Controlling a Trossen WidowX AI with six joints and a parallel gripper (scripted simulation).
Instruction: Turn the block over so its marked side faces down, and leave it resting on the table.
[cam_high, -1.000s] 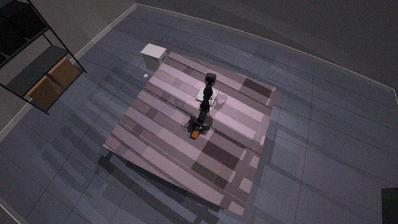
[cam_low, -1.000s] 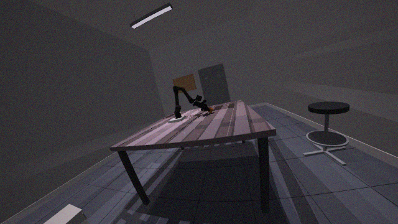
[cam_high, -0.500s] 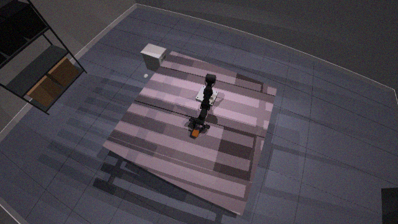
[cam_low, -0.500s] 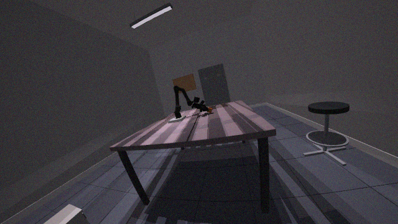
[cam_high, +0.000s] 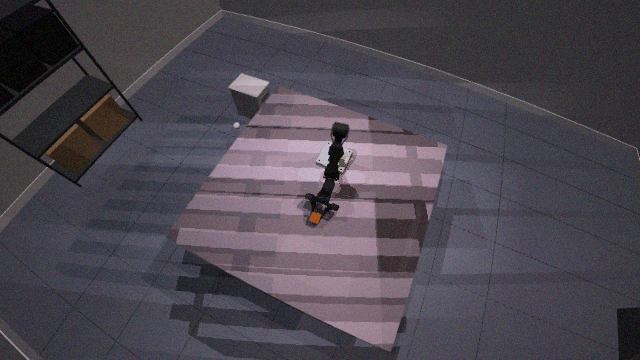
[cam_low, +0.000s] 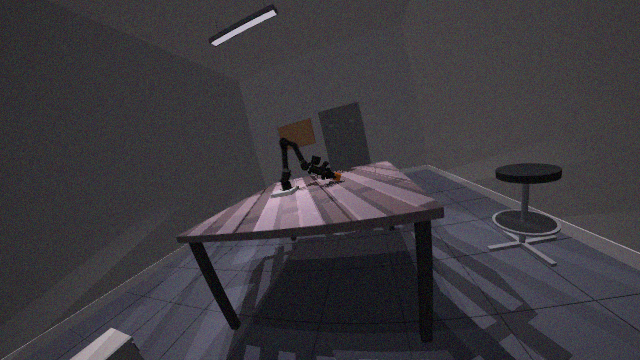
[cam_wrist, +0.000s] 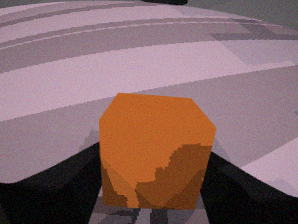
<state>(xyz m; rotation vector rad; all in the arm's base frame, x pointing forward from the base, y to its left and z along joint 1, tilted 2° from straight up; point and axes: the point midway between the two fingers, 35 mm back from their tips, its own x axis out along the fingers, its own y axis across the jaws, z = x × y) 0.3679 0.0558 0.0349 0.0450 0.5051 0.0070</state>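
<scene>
In the wrist view, the gripper (cam_high: 322, 212) (cam_low: 332, 176) (cam_wrist: 152, 151) is closed on the orange block (cam_high: 315, 218) (cam_low: 337, 176) (cam_wrist: 152, 140), with one dark finger at each side of it. The block is in the lower middle of that frame, and a brown shadow covers its lower right part. From above, the block is just below the centre of the frame, over the striped bench (cam_high: 320, 280) (cam_low: 310, 231) (cam_wrist: 150, 65). I cannot tell if it touches the bench. The marked side I cannot make out.
</scene>
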